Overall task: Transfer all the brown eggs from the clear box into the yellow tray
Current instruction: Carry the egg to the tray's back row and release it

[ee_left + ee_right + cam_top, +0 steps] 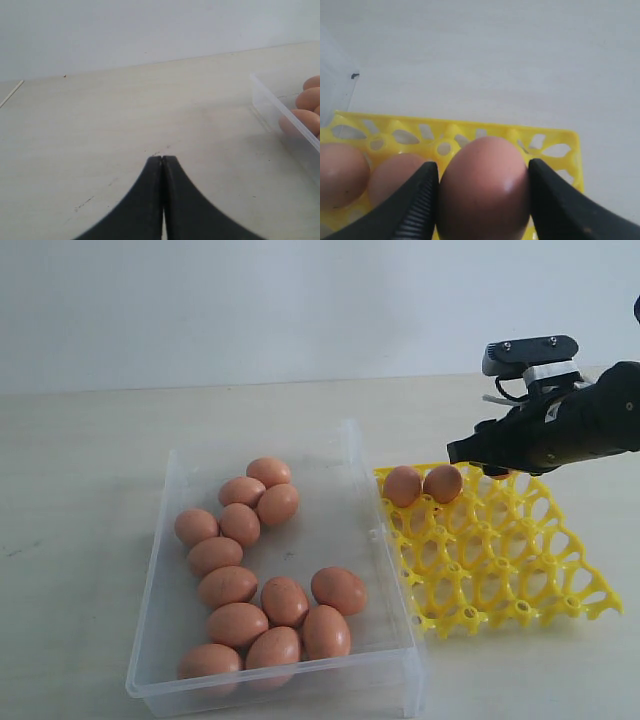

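Both halves of the left claw (162, 158) are seen pressed flat together, closed on nothing, above bare counter (100, 130). Ahead of this claw and off to one side, a corner of the clear box (270, 102) is caught, with a few brown eggs (305, 120) behind its wall. This claw is not seen in the exterior view.

Thirteen brown eggs (240, 524) are counted in the clear box (330, 530), loosely clustered, many of them touching. The box is placed well to the left of the right claw (462, 452) and lower than it.

Just beside the box, the yellow tray (520, 570) is laid flat on the counter, reaching under the right claw. Two seated eggs (402, 486) (442, 483) are found side by side in its far row, just left of the claw's tip and below it.

One brown egg (482, 200) is gripped upright between the fingers (422, 200) of the right claw (482, 167), held over the tray's far row next to the two seated eggs. Whether it is touching the tray cannot be told. In the exterior view this egg is mostly hidden behind the claw.
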Available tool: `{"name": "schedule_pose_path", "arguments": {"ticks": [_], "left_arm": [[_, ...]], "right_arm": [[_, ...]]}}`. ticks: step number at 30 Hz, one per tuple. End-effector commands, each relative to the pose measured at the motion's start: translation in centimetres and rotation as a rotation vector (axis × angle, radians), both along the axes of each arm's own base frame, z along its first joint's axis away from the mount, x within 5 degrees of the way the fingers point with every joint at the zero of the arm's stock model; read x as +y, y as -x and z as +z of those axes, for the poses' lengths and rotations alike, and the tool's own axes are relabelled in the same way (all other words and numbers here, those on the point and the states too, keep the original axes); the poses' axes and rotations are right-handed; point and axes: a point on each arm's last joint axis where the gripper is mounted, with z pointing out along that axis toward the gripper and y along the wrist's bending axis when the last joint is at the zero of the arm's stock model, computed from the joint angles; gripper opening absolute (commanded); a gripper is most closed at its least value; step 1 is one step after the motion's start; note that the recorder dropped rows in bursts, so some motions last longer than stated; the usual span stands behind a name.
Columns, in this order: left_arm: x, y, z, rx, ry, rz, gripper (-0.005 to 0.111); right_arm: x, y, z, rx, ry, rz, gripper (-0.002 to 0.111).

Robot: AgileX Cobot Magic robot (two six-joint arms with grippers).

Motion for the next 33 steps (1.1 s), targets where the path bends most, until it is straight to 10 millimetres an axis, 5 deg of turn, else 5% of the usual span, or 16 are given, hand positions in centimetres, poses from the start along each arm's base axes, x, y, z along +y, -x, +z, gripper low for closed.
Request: {"name": "schedule_pose_path", "arguments": {"ticks": [1, 5, 16, 26, 33], "left_arm": [[0.0, 0.0, 0.3, -0.018, 0.005, -0.001, 0.0], [0.0, 0.0, 0.3, -0.018, 0.005, -0.001, 0.0], [0.0, 0.0, 0.3, -0.018, 0.005, -0.001, 0.0], [0.0, 0.0, 0.3, -0.018, 0.005, -0.001, 0.0], [0.0, 0.0, 0.3, -0.018, 0.005, -0.001, 0.0]], "right_arm": [[-0.1, -0.2, 0.2, -0.025, -0.002, -0.001, 0.018], [-0.1, -0.2, 0.2, -0.031, -0.003, -0.001, 0.044], [-0.1, -0.2, 0.2, -0.034, -0.004, -0.001, 0.061], [-0.1, -0.1, 0.4, -0.031, -0.005, -0.003, 0.061], [1.4, 1.0, 2.8, -0.051, -0.041, 0.017, 0.056]]}}
